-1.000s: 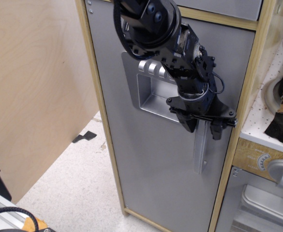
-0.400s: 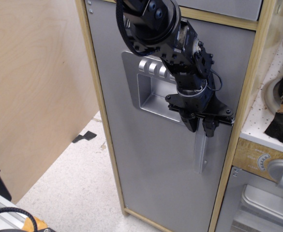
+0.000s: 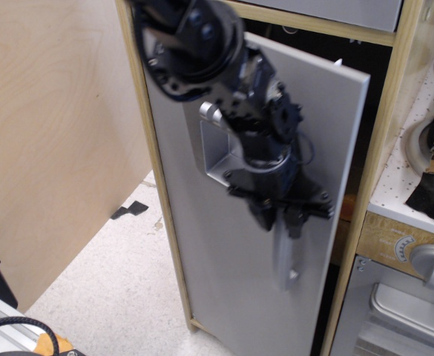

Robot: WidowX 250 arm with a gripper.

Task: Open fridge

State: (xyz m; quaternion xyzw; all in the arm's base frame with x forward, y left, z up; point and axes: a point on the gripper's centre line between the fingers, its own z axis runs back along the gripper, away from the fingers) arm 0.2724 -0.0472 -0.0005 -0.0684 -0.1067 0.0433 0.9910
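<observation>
The fridge (image 3: 224,297) is a tall toy unit with a matte grey door in a light wood frame. Its door stands partly swung out on its left hinge, with a dark gap (image 3: 354,185) along its right edge. My black gripper (image 3: 280,217) is shut on the top of the silver vertical bar handle (image 3: 287,263). The arm crosses the door from the upper left. It hides most of the recessed silver dispenser panel (image 3: 215,152).
A plywood wall (image 3: 53,126) stands at the left over a speckled floor (image 3: 113,289). At the right is a shorter grey oven door (image 3: 395,311) with a round knob (image 3: 433,263), and a white pegboard shelf (image 3: 417,170) above it.
The fridge door has swung from closed to partly open. My gripper has moved left and outward with the handle in its grip, and the dark gap at the right edge has appeared.
</observation>
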